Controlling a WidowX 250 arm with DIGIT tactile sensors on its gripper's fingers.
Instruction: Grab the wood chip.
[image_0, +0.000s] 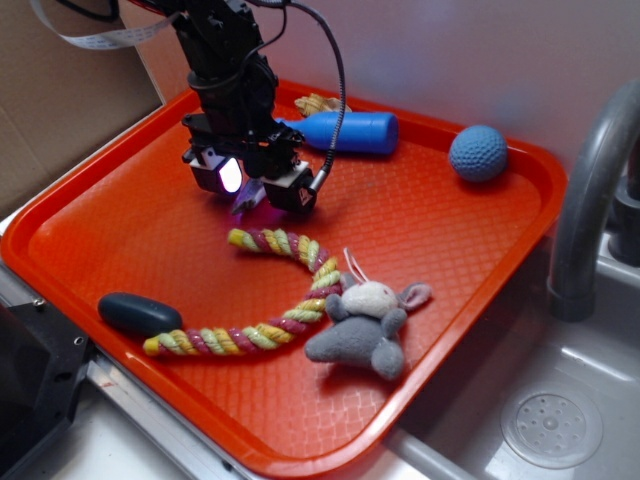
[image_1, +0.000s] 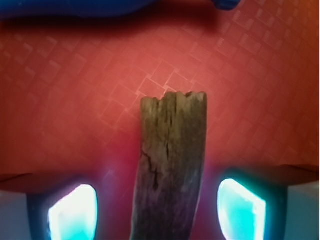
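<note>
Gripper (image_1: 157, 207) sits spread wide around the wood chip (image_1: 170, 165), whose lower end runs out of frame.

exterior cam up high off the front corner, looking down across the whole orange tray (image_0: 90, 215), wrist cam super close, aimed down at that same tray floor, blue bottle (image_0: 350, 131) in both

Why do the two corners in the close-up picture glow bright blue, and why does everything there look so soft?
In the wrist view, the end effector pads glow cyan and overexposed, flanking the wood chip; the tray edges blur. In the exterior view, the same light shows purple-white under the arm, with the tray sharper.
</note>
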